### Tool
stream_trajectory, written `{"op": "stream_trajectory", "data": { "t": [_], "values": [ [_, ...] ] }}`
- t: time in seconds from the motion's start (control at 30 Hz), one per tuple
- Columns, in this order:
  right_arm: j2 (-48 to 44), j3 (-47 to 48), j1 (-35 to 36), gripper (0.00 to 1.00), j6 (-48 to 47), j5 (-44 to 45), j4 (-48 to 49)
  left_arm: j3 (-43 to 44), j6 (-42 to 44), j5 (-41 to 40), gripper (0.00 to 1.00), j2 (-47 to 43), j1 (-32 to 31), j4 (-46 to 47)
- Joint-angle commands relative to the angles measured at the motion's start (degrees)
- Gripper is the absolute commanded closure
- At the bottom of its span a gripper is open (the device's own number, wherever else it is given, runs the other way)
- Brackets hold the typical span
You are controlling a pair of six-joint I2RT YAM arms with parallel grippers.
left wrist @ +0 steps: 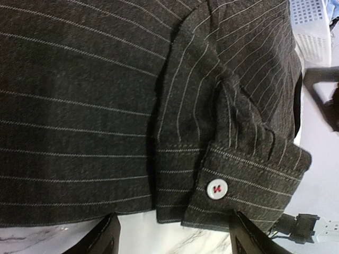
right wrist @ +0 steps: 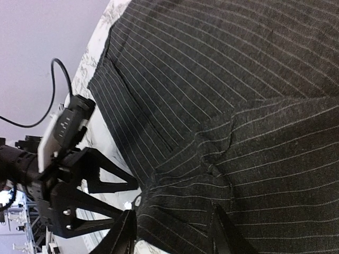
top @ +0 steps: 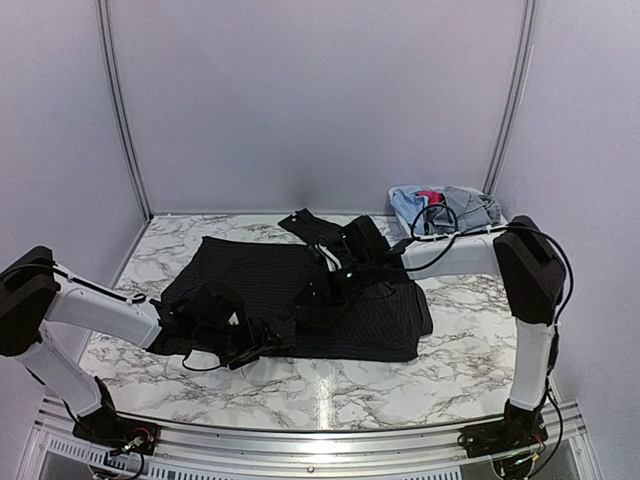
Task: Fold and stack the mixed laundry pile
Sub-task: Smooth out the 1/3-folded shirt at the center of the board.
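The black pinstriped shirt (top: 300, 295) lies spread on the marble table, with one sleeve folded across its body. The sleeve's cuff with a white button (left wrist: 216, 189) lies at the shirt's near edge. My left gripper (top: 255, 335) is open just off that edge; in the left wrist view the left gripper (left wrist: 175, 239) has the cuff just ahead of its fingertips (left wrist: 104, 236). My right gripper (top: 315, 292) is open low over the folded sleeve (right wrist: 222, 159); in the right wrist view the right gripper (right wrist: 175, 235) has sleeve cloth between its spread fingers. Light blue, grey-blue and pink-red pieces (top: 445, 205) sit at the back right.
The white lattice basket (left wrist: 313, 24) stands at the back right corner and holds the other garments. Grey walls close the table on three sides. Bare marble (top: 400, 385) shows along the near edge. The left gripper (right wrist: 69, 185) is close beside the right one.
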Motion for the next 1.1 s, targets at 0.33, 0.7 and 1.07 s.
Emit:
{"op": "stream_trajectory", "data": {
  "t": [0.33, 0.7, 1.07],
  "values": [
    [-0.93, -9.93, 1.93, 0.69, -9.44, -0.68, -6.84, 2.21, -0.37, -1.58, 0.47, 1.25, -0.42, 6.56],
    [-0.54, -12.05, 2.08, 0.69, -8.90, -0.15, -5.45, 0.90, -4.17, -1.63, 0.42, 3.82, -1.01, 6.52],
    [-3.56, -11.55, 1.21, 0.64, -8.00, 0.39, -5.59, 4.11, -0.15, -0.77, 0.77, 5.80, -3.28, 4.43]
  ]
}}
